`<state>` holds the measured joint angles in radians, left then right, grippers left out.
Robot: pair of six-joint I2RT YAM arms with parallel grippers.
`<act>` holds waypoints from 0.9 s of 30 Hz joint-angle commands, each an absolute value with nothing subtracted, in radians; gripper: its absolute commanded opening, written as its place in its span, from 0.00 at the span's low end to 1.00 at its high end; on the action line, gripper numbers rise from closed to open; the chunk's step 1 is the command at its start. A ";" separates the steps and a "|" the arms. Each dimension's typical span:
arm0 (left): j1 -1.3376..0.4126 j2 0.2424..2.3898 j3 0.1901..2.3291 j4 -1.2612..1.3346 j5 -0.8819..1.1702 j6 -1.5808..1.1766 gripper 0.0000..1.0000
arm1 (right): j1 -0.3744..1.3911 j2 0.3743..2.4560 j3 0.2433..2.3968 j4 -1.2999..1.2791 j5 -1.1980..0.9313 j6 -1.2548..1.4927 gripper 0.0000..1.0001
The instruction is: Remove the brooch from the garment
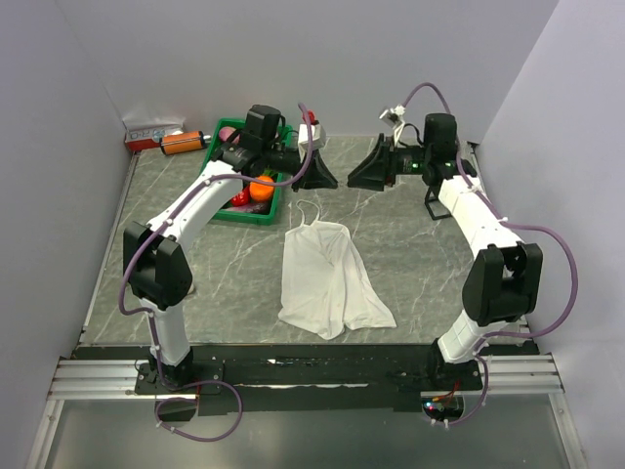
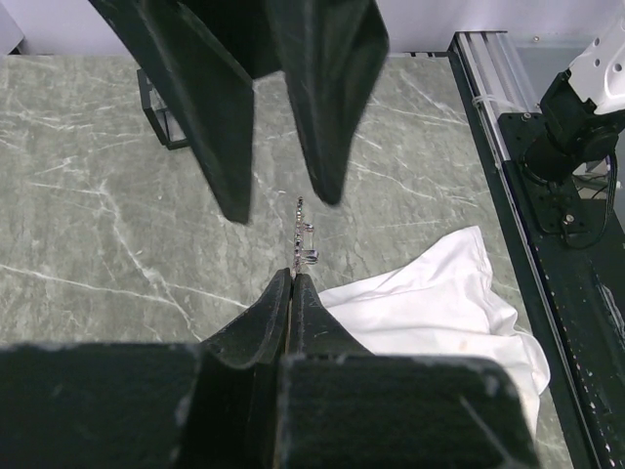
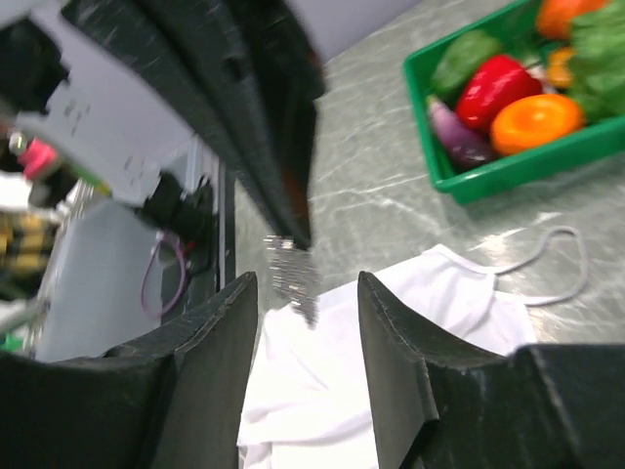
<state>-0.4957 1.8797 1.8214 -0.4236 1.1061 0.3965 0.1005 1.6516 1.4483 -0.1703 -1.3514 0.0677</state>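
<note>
The brooch (image 2: pixel 304 237) sits pinched in the closed left fingers (image 2: pixel 271 315), off the garment (image 2: pixel 439 303), between spread, empty right fingers (image 3: pixel 220 337).

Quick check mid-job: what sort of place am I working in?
Probably a lab test cell, not a home: plain walls box in a marble-look table, an aluminium rail runs along its near edge, and a green bin holds what look like toy produce.
</note>
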 commanded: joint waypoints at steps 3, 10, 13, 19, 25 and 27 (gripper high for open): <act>-0.492 1.830 1.818 -0.383 1.149 0.379 0.01 | 0.146 1.601 1.540 -0.396 -1.387 -0.202 0.45; -0.492 1.829 1.816 -0.380 1.152 0.374 0.01 | 0.146 1.611 1.548 -0.387 -1.371 -0.181 0.27; -0.492 1.830 1.818 -0.376 1.152 0.371 0.01 | 0.147 1.617 1.548 -0.373 -1.373 -0.167 0.18; -0.492 1.833 1.816 -0.376 1.137 0.367 0.01 | 0.150 1.615 1.542 -0.354 -1.362 -0.144 0.00; -0.480 1.813 1.793 -0.348 1.039 0.322 0.50 | 0.083 1.588 1.549 -0.527 -1.224 -0.285 0.00; -0.460 1.798 1.775 -0.348 1.023 0.324 0.59 | 0.031 1.578 1.562 -0.628 -1.131 -0.461 0.00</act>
<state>-0.4877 1.8763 1.7985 -0.3908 1.0698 0.3389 0.1192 1.6497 1.5055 -0.4473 -1.2800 -0.2211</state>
